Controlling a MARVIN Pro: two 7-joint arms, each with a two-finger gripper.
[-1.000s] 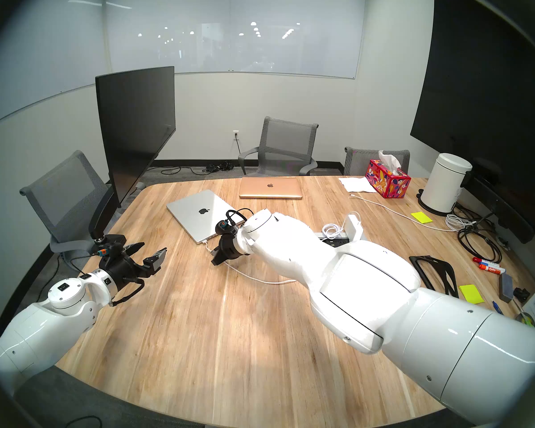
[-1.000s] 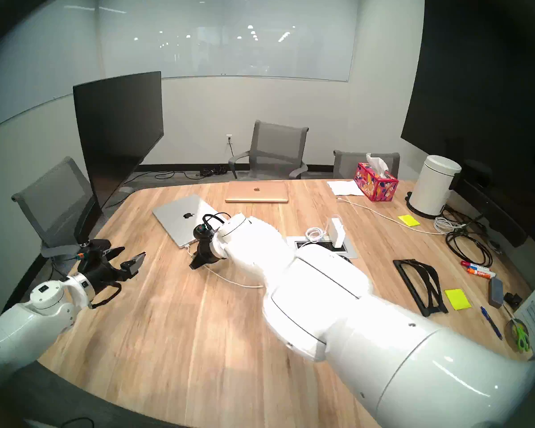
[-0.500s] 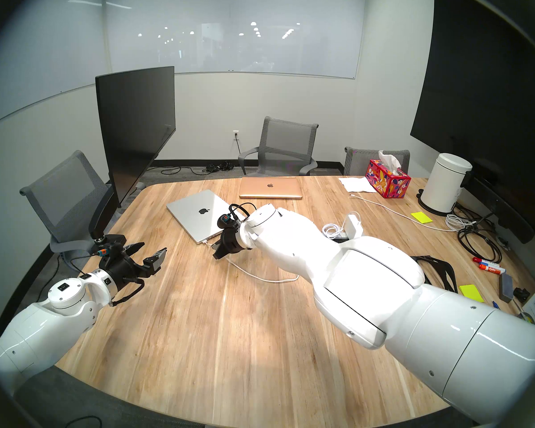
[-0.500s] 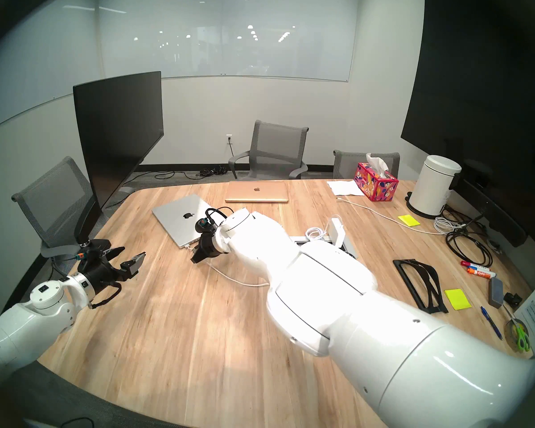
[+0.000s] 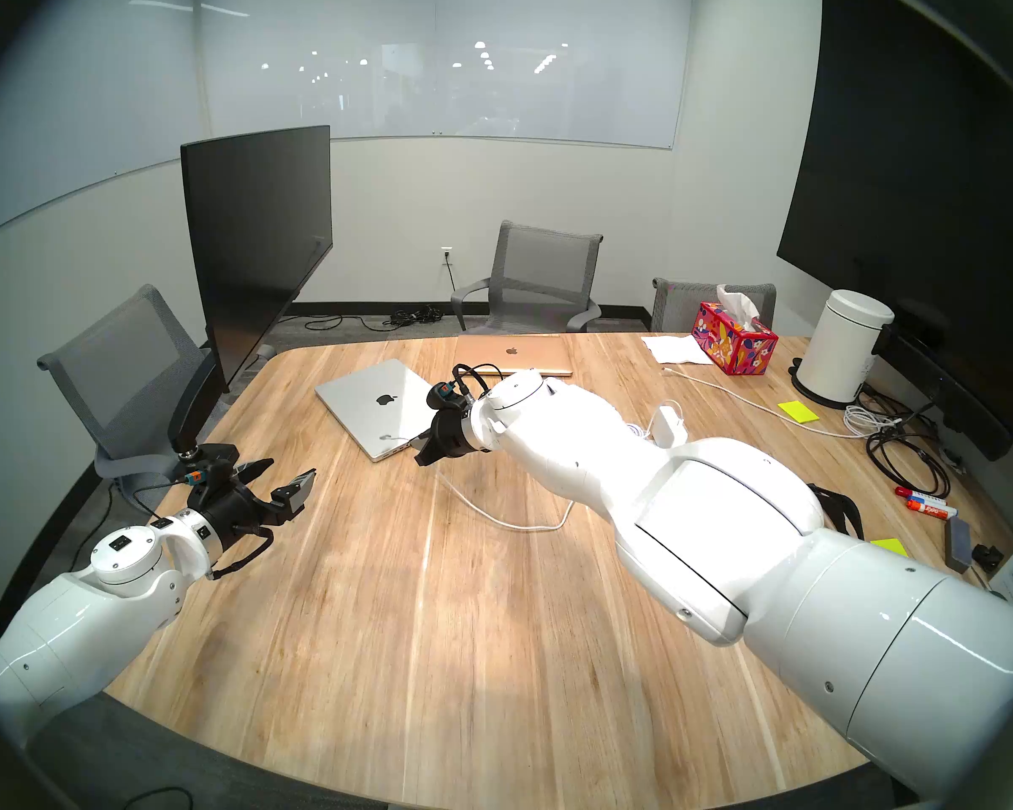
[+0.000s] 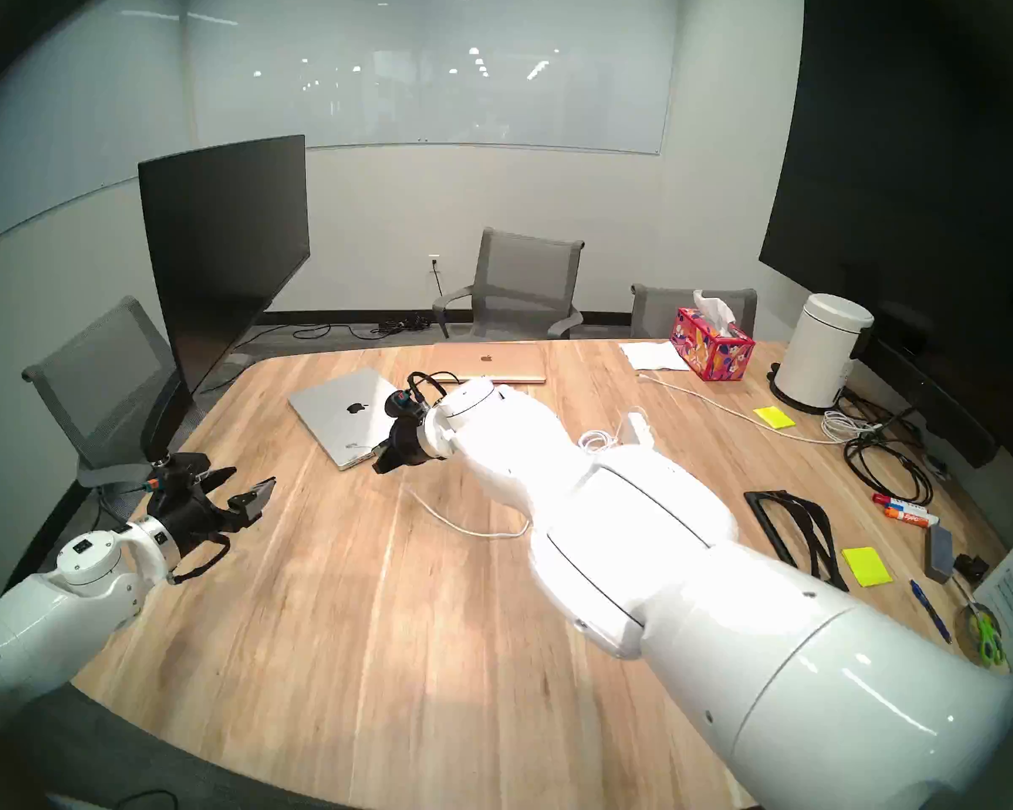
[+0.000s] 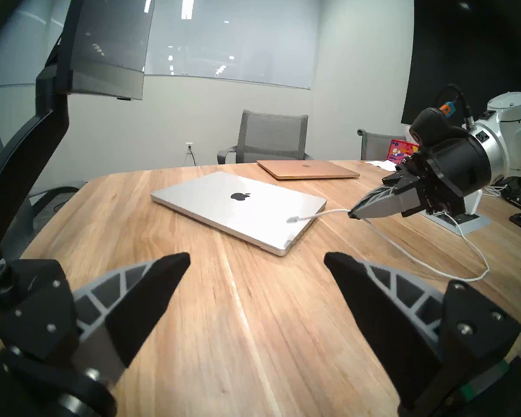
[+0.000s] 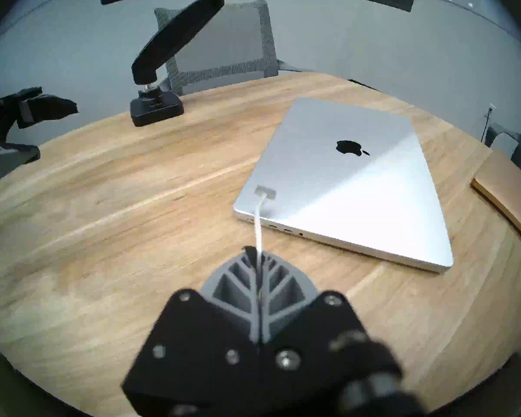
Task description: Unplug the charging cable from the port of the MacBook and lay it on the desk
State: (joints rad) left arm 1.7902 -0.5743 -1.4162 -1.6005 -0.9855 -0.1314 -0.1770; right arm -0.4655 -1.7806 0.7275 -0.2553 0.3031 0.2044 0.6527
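Observation:
The silver-grey MacBook (image 5: 375, 405) lies closed on the wood-grain desk (image 5: 375, 616). My right gripper (image 5: 421, 457) is shut on the thin white charging cable (image 8: 257, 226) just off the laptop's near right corner, lifted off the desk. The silvery connector tip (image 7: 292, 219) is out of the port and hangs free over the lid's corner (image 8: 265, 192). The cord droops to the desk (image 5: 492, 516) and runs under my right arm toward the white power brick (image 5: 668, 426). My left gripper (image 5: 292, 467) is open and empty at the desk's left, apart from the laptop (image 7: 238, 208).
A rose-gold laptop (image 5: 513, 354) lies behind the MacBook. A black monitor on an arm (image 5: 258, 248) is clamped at the left edge (image 5: 206, 455). A tissue box (image 5: 733, 338), white canister (image 5: 843, 347), braided cord (image 5: 744, 397) and black cables (image 5: 902, 458) lie at the right.
My right gripper rose and drew back to the right with the cable; the connector came out of the MacBook's port and now hangs over the lid. The left arm has not moved.

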